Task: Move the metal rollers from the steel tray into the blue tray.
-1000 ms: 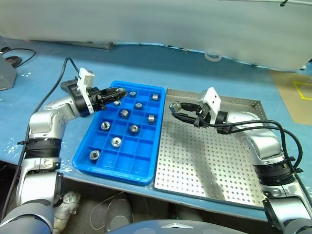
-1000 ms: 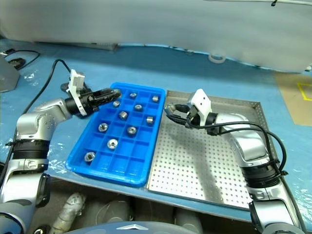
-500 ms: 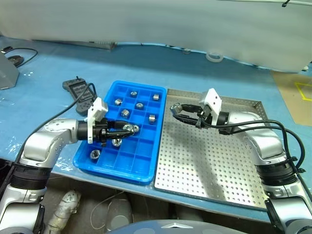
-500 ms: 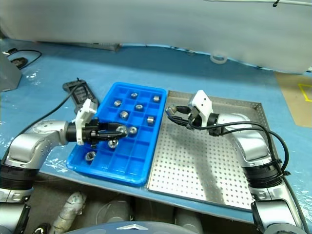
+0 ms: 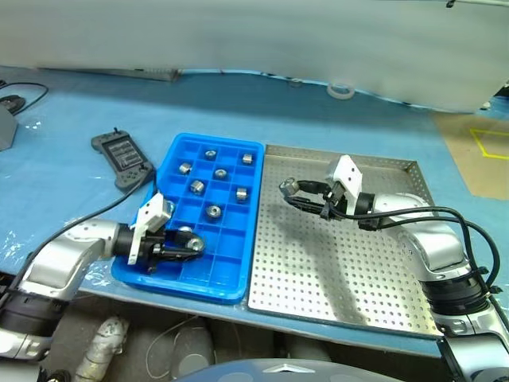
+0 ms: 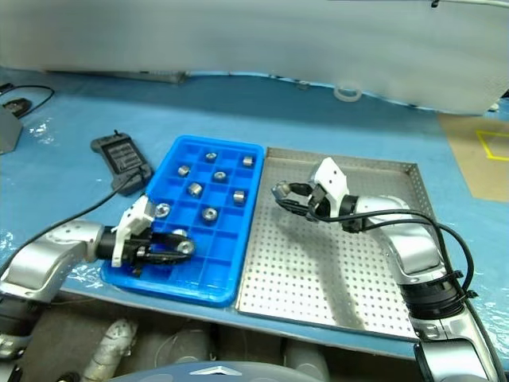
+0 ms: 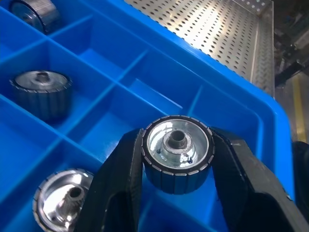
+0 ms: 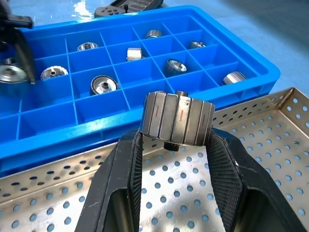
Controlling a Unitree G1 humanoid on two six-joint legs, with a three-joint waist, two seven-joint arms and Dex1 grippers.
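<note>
My left gripper [image 5: 188, 244] is shut on a metal roller [image 7: 177, 152], low over a near-left compartment of the blue tray [image 5: 229, 253]. Several more rollers lie in the tray's compartments, such as one [image 5: 213, 212] mid-tray and one [image 7: 41, 92] close by the held one. My right gripper [image 5: 291, 191] is shut on another roller [image 8: 177, 118], held side-on above the far left part of the steel tray [image 5: 342, 270], next to the blue tray's right wall. The steel tray's perforated floor is bare.
A black handheld controller [image 5: 121, 156] with its cable lies left of the blue tray. A white tape ring [image 5: 340, 90] sits at the back of the blue table. Both trays reach close to the table's front edge.
My left gripper has drawn back along the blue tray from its far end to its near-left corner, carrying its roller. The right gripper has stayed put. The camera view has shifted slightly.
</note>
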